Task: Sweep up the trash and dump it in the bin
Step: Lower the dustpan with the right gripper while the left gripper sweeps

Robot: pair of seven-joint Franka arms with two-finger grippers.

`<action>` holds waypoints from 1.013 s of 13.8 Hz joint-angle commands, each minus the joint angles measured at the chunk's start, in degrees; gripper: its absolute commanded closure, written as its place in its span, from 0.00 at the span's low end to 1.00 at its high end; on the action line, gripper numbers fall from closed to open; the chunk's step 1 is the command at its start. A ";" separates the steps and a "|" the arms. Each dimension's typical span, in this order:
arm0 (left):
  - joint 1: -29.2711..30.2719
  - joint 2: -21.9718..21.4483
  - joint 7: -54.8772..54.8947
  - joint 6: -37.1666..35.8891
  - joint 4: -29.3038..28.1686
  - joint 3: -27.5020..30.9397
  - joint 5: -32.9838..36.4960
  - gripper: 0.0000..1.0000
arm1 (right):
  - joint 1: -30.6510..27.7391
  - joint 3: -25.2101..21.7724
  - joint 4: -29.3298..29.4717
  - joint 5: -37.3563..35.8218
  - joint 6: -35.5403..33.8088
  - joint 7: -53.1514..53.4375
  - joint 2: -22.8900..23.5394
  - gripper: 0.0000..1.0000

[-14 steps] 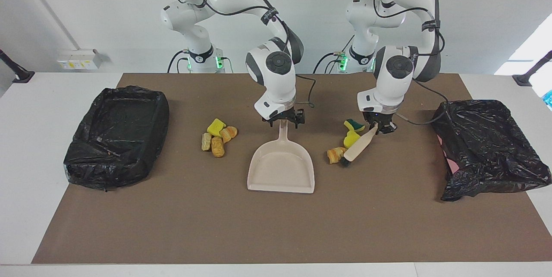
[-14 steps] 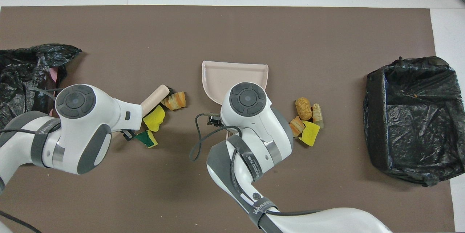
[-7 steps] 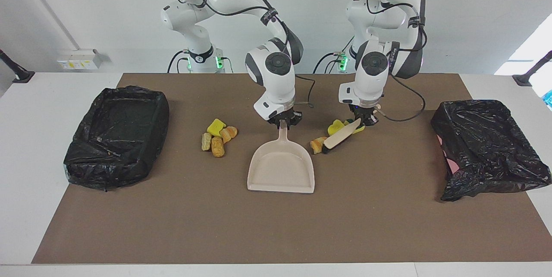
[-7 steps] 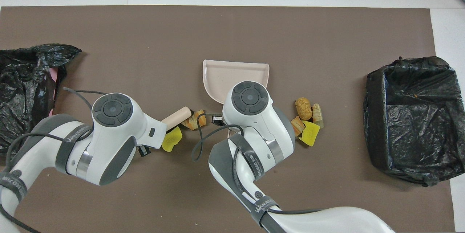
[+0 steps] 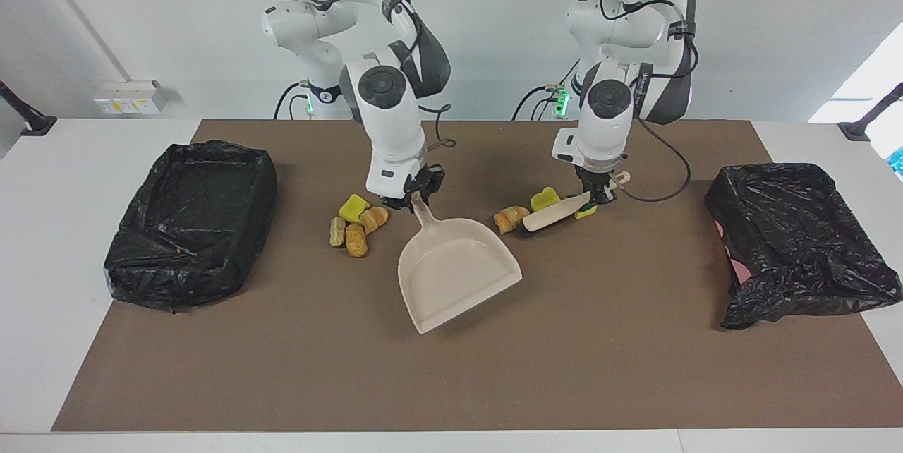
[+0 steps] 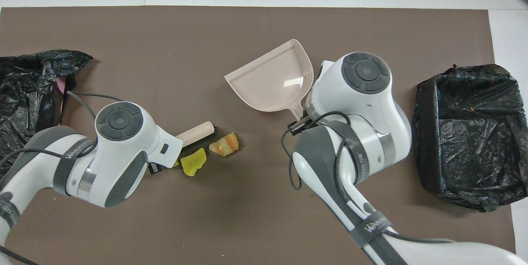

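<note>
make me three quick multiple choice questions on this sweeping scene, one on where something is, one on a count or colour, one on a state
1. Where does the four-piece pile of trash lie?
A. in the dustpan
B. on the mat beside the dustpan's handle, toward the right arm's end
C. in a bin

2. How many black-lined bins are on the table?
A. one
B. two
C. three

3. What does the left tool hold?
A. the brush
B. a sponge piece
C. nothing

Answers:
1. B, the pile lies on the brown mat beside the handle held by the right tool.
2. B, one bin at the right arm's end and another bin at the left arm's end.
3. A, the brush handle runs from that tool; the dustpan is empty.
</note>
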 commanded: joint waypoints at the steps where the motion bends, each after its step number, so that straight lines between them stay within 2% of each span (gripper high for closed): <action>1: 4.03 -4.71 -3.71 -5.44 1.16 -0.03 -1.29 1.00 | -2.74 0.44 -2.10 -4.07 -3.34 -14.82 -3.69 1.00; 3: 5.54 -7.53 -10.04 -9.13 1.08 0.06 -2.01 1.00 | -4.16 0.45 -2.80 -4.70 -2.47 -29.33 -3.61 1.00; 4: 6.32 -8.15 -13.21 -11.76 0.99 0.06 -2.01 1.00 | -3.55 0.44 -3.15 -8.01 -3.52 -33.92 -3.78 1.00; 6: 6.86 -9.38 -22.42 -14.42 -0.06 0.06 -2.27 1.00 | -1.19 1.06 -3.59 -14.61 -5.63 -38.52 -3.52 1.00; 8: 7.03 -11.13 -33.22 -16.52 -2.16 0.06 -2.36 1.00 | 1.20 1.06 -4.47 -15.60 -5.90 -40.63 -2.91 1.00; 11: 7.03 -14.91 -46.34 -14.09 -8.13 0.06 -6.12 1.00 | 2.51 1.06 -7.19 -17.08 -3.80 -43.63 -2.55 1.00; 14: 6.60 -18.52 -57.50 -9.17 -15.24 -0.03 -7.46 1.00 | 4.01 1.06 -10.97 -18.14 1.30 -45.82 -3.08 1.00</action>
